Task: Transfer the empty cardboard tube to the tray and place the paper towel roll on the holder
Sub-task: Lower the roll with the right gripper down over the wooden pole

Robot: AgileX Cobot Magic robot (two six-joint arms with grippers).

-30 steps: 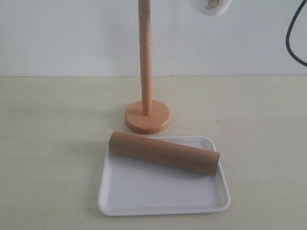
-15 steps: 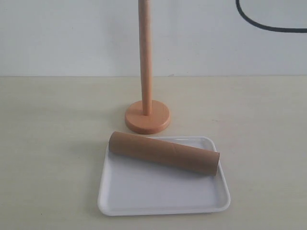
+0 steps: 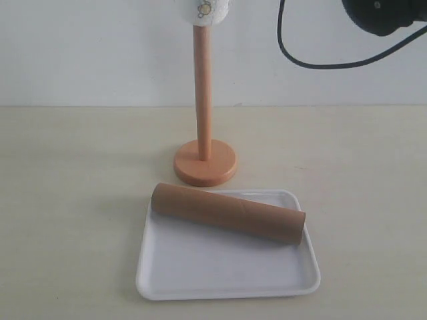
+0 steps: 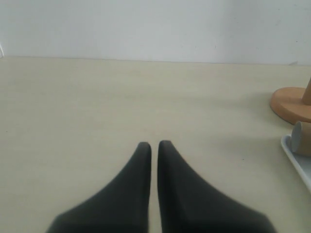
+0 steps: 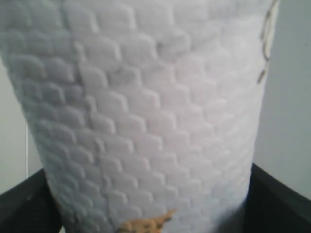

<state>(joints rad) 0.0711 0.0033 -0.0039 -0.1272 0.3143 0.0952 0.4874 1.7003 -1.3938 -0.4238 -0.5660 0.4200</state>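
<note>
The brown cardboard tube lies slantwise across the far part of the white tray. The wooden holder stands just behind the tray on its round base. The lower end of the white paper towel roll shows at the exterior view's top edge, right at the post's top; whether the post is inside it I cannot tell. My right gripper is shut on the roll, a black finger on each side. My left gripper is shut and empty, low over the table to the left of the tray.
Part of the right arm and its black cable hang at the upper right. In the left wrist view the holder's base, one end of the tube and the tray's rim sit at the edge. A pale wall stands behind the table.
The paper towel roll moved from the upper right, went out of view, and now sits over the holder's post. The arm and its cable swung leftward. Tube, tray and holder stayed put.
</note>
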